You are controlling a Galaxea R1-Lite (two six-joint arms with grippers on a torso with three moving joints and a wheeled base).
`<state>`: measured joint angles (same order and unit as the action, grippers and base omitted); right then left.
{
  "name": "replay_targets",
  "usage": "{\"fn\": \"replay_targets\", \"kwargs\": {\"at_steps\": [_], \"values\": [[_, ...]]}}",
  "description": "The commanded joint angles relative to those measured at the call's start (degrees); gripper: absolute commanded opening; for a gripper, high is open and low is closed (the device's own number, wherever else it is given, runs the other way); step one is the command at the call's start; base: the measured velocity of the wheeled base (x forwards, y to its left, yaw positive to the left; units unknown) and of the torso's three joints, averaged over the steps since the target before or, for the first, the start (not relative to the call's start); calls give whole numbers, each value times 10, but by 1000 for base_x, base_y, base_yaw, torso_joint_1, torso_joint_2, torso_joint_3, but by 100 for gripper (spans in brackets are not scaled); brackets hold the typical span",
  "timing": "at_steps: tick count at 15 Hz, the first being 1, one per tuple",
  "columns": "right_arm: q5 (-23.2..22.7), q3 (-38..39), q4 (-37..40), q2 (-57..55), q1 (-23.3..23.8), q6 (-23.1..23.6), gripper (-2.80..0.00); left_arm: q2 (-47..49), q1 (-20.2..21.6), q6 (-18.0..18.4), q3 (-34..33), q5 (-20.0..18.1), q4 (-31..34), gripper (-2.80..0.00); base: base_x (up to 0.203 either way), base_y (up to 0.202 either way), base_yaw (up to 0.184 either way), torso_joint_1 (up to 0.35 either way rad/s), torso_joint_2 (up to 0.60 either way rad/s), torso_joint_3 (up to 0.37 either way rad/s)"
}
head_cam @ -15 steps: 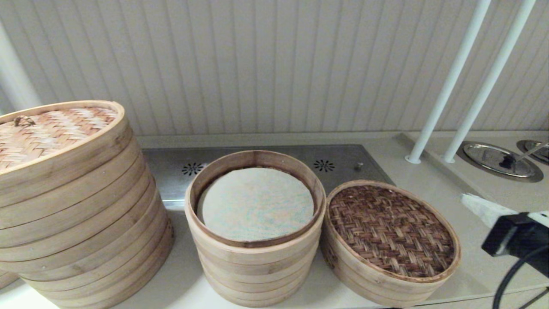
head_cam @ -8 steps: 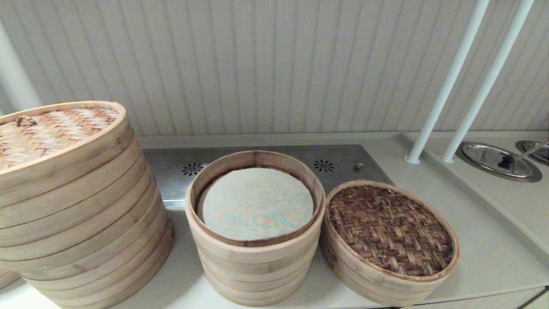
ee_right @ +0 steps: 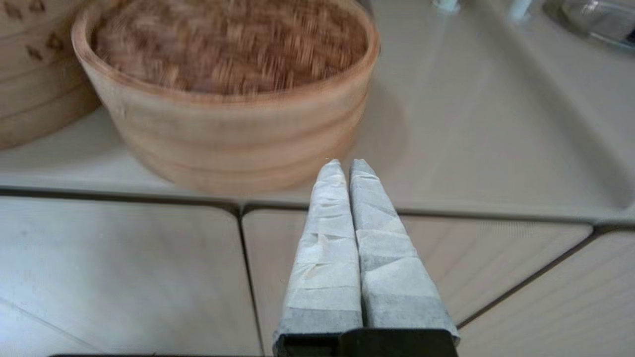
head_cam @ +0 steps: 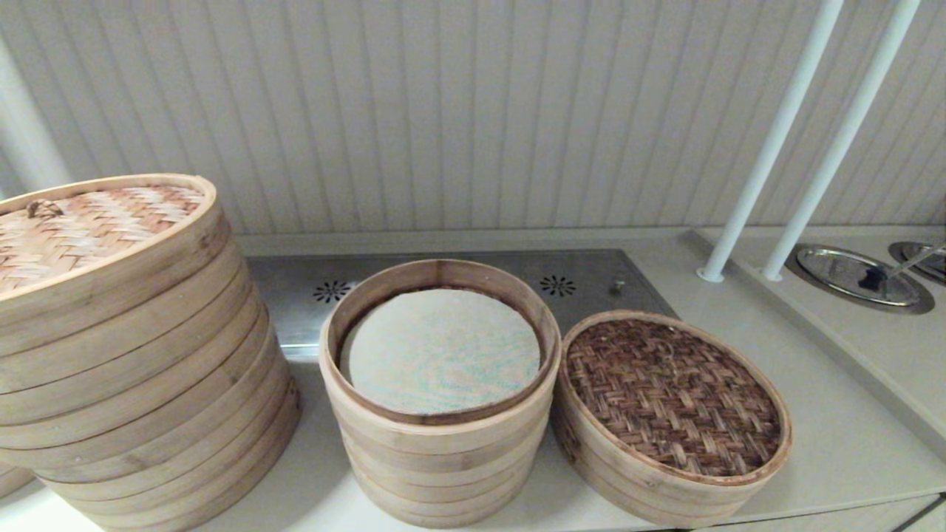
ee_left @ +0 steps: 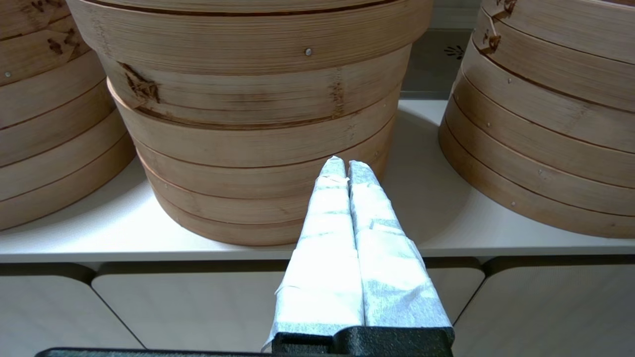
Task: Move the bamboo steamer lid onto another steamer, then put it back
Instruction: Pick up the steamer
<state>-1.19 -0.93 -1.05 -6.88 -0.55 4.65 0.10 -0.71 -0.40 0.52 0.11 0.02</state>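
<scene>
The bamboo steamer lid (head_cam: 672, 395), dark brown herringbone with a pale band rim, lies at the right of the counter on a shallow pale bamboo tray (head_cam: 650, 484); the tray's bottom is hidden under it. In the right wrist view the lid (ee_right: 228, 49) lies ahead of my right gripper (ee_right: 346, 166), which is shut and empty, out in front of the counter edge and lower than the lid. My left gripper (ee_left: 346, 166) is shut and empty too, held before the counter edge facing the big wide stack (ee_left: 253, 124). Neither gripper shows in the head view.
The big wide stack (head_cam: 133, 355) with a lighter loop-handled lid stands at the left. The tall stack with whitish liner (head_cam: 440, 351) stands in the middle, touching the lidded tray. Two white poles (head_cam: 768, 148) and metal dishes (head_cam: 857, 277) are at the back right.
One second ago my right gripper showed at the head view's right edge; it has since pulled back out of that view. The lid and the stacks have not moved.
</scene>
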Motion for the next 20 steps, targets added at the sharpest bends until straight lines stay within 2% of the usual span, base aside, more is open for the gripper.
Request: {"fn": "replay_targets", "kwargs": {"at_steps": [1,6,14,18,20], "values": [[-3,9,4,53,-1,-2,-280,0,0,0,0,1,1,-280,0,0,0,0,0,0],[1,9,10,67,-1,-16,-280,0,0,-1,0,0,0,-280,0,0,0,0,0,0],[0,10,11,67,-1,-6,-280,0,0,-1,0,1,0,-280,0,0,0,0,0,0],[4,10,10,67,-1,-42,-280,0,0,-1,0,1,0,-280,0,0,0,0,0,0],[4,10,10,67,-1,-46,-280,0,0,-1,0,1,0,-280,0,0,0,0,0,0]]}}
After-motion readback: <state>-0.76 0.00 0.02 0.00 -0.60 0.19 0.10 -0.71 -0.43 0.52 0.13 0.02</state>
